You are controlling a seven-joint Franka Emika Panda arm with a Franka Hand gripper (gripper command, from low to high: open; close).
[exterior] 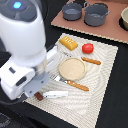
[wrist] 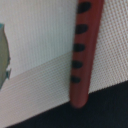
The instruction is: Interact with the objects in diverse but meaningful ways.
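One white robot arm fills the near left of the exterior view, its bulk hiding the fingers, so whether they are spread or pressed together cannot be told. Close under the wrist camera lies a reddish-brown stick [wrist: 84, 52] with dark oval marks along it, resting on the white woven placemat [wrist: 40, 45], one end reaching over the mat's edge onto the dark surface [wrist: 100, 115]. In the exterior view, the white flat piece [exterior: 55, 93] lies at the mat's near edge, just right of the arm. Beyond it, the orange-handled fork [exterior: 72, 83] lies just beside the near rim of the tan round plate [exterior: 72, 68], which sits mid-mat. Farther back are a second orange-handled utensil to the right, the red tomato [exterior: 88, 48], and the yellow-orange ridged bread block [exterior: 68, 42] to its left. Farthest off, two grey pots [exterior: 85, 12] stand on a brown board [exterior: 107, 30].
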